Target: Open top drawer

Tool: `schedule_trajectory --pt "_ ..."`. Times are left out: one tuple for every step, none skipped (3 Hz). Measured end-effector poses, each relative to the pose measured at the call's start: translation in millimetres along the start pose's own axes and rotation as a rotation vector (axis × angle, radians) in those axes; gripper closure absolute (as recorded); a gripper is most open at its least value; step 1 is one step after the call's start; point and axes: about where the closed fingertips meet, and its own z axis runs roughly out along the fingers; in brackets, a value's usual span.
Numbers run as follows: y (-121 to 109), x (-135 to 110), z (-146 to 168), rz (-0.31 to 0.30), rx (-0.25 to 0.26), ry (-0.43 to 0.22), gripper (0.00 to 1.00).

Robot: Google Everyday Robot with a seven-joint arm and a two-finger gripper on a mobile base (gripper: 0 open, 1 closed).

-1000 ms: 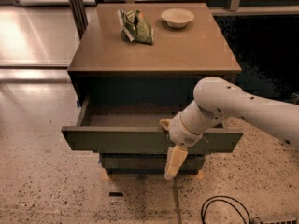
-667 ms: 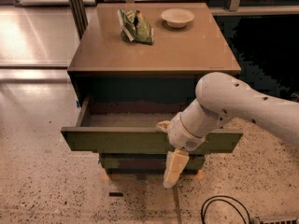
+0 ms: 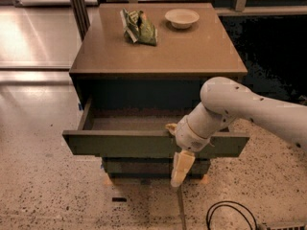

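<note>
While the white arm's two-finger gripper [image 3: 179, 153] is sitting on the front panel, we're seeing the flat, handle-less dark olive-green top drawer [image 3: 120, 145] standing well out of the brown wooden table [image 3: 192, 51], with its shallow grey-brown inside showing. We're reading the cream fingers [image 3: 182, 167] as straddling the panel right of centre. One is hanging down the outside face past the lower edge, and a yellowish stub is showing at the top lip. We're calling that wide open at the panel, though the inner side is hidden.

Key relation: the panel's long axis is running left-right and the fingers are crossing it top-down, so any further pull is going straight out toward the camera, square to the panel. We're judging the task nearly done. We're watching for the off-centre contact racking the drawer if the pull drifts sideways. The crumpled green snack bag [image 3: 139, 27] and pale shallow bowl [image 3: 182, 17] are sitting on the table, well apart from the gripper.
</note>
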Motion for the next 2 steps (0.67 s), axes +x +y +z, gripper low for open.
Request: schedule_trajectory --pt "4.4 -3.8 1.4 -0.007 -0.005 -0.008 0.0" --pt "50.0 -29.8 -7.0 -0.036 -0.011 -0.028 0.0"
